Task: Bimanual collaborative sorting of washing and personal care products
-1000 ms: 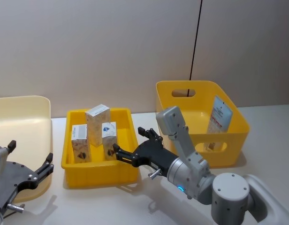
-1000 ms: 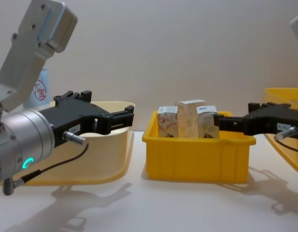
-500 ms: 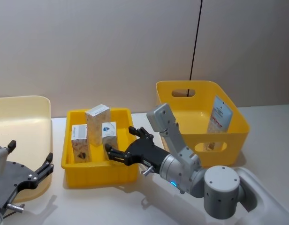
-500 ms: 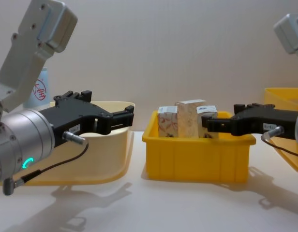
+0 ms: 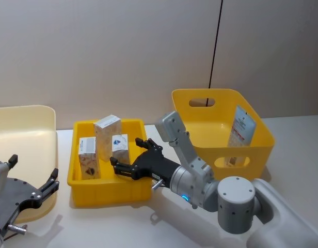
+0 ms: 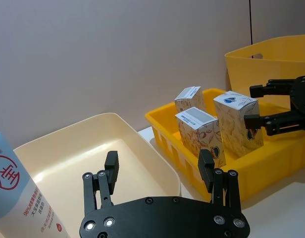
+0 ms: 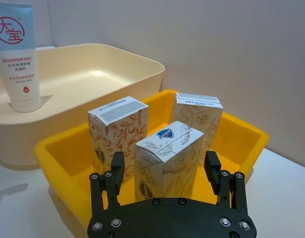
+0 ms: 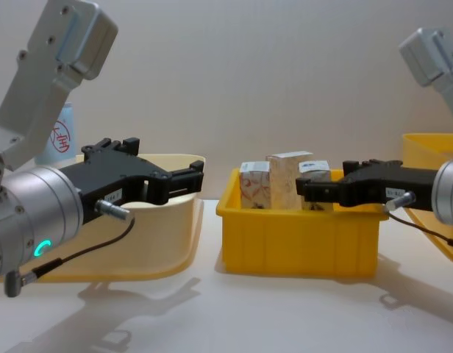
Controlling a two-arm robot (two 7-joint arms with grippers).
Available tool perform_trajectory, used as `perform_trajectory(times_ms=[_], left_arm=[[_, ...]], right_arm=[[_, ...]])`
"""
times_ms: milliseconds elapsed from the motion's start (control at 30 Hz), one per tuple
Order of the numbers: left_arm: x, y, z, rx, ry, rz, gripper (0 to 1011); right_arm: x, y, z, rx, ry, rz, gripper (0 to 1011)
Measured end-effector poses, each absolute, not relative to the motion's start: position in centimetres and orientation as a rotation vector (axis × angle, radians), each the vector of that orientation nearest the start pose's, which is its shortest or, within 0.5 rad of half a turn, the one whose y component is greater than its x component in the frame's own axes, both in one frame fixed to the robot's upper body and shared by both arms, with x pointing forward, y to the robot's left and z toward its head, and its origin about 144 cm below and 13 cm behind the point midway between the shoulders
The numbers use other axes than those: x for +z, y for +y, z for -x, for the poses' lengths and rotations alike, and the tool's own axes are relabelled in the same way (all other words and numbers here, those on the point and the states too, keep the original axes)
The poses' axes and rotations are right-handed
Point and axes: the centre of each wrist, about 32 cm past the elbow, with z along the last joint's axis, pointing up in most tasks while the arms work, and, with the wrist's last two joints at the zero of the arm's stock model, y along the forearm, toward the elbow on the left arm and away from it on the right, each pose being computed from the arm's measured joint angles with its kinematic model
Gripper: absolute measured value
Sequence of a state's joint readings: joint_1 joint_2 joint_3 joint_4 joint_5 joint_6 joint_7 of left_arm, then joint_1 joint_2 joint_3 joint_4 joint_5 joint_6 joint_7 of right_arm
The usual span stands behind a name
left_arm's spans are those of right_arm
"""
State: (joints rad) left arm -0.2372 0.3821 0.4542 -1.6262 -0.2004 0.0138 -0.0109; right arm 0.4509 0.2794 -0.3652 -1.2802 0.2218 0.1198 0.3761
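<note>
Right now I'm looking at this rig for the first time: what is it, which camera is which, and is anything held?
It's a two-armed robot working at a table. The head view looks down from its head. The chest view looks across the table from lower down. Each wrist view rides on one arm, just behind that arm's hand.

On the table are a cream bin, a shallow yellow tray with three patterned cartons standing in it, and a yellow basket with a flat packet inside. A light-blue and white tube stands in the cream bin.

The right hand is open inside the tray, with one finger on each side of the carton with the blue mark, and is not closed on it. The left hand hangs open by the cream bin. Nothing is held.
</note>
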Motion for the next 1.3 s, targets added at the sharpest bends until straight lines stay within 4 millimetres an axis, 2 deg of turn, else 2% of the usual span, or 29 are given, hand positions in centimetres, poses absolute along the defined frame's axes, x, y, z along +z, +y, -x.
perform_trajectory(times_ms=[500, 1067, 1300], left_arm=[[120.4, 19.8, -49.2, 1.124, -0.268, -0.061, 1000], [120.4, 19.8, -49.2, 1.124, -0.268, -0.061, 1000], [120.4, 19.8, -49.2, 1.124, -0.268, -0.061, 1000]], right_arm=[[119.9, -22.1, -58.7, -0.935, -0.059, 0.187, 1001], [119.6, -21.2, -58.7, -0.975, -0.060, 0.193, 999], [119.5, -20.9, -58.5, -0.991, -0.062, 0.195, 871]])
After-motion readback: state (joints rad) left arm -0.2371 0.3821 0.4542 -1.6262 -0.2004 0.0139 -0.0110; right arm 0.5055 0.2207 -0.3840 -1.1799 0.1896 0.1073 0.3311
